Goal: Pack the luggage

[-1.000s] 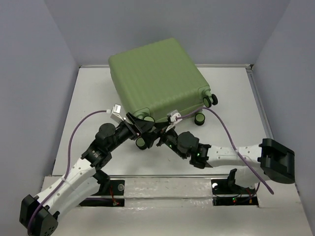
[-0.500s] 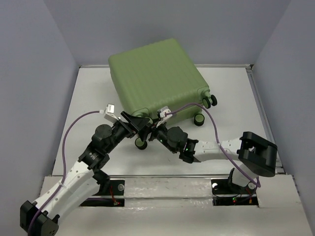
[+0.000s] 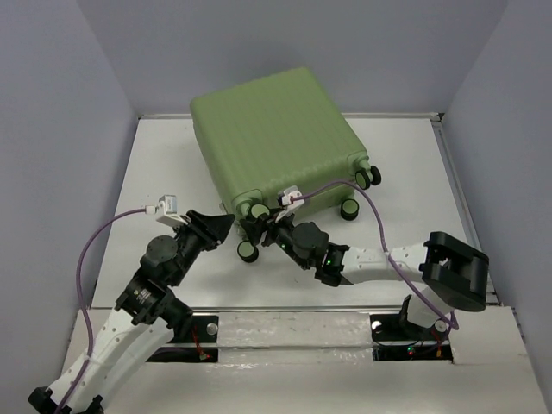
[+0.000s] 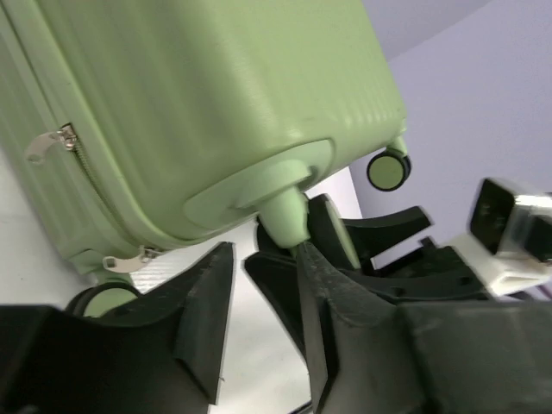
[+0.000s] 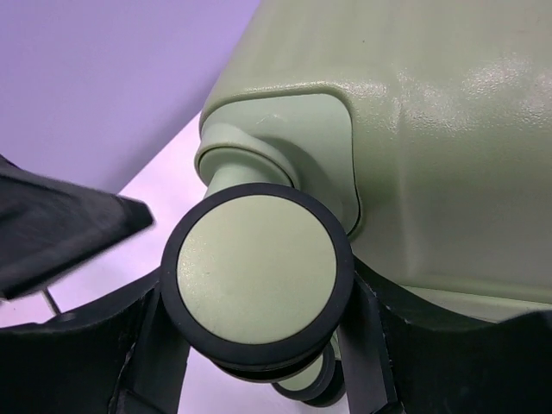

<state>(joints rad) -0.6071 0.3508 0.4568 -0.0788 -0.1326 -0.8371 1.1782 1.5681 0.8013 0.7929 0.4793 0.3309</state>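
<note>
Green ribbed shell, closed: the luggage [image 3: 272, 138] lies flat on the white desk [image 3: 155, 164], toward 12 o'clock from my bases and turned askew. Its wheeled end faces roughly 5 o'clock. Zip runs along the side seam, with a metal pull [image 4: 45, 144] hanging loose.

My right end effector [image 3: 256, 228] is at the luggage's near corner, about 6 o'clock of the shell. In the wrist view a wheel [image 5: 259, 276], black tyre with a pale green hub, sits square between my fingers [image 5: 366, 345]. They lie against the tyre on both sides: clamped on it.

My left end effector [image 3: 221, 226] is just beside the same corner, at about 7 o'clock of the shell, pointing toward 3 o'clock. Jaws apart, bare desk showing in the gap, nothing held. One finger reaches up close beside a green wheel stem [image 4: 285, 211]; I cannot tell whether they touch.
</note>
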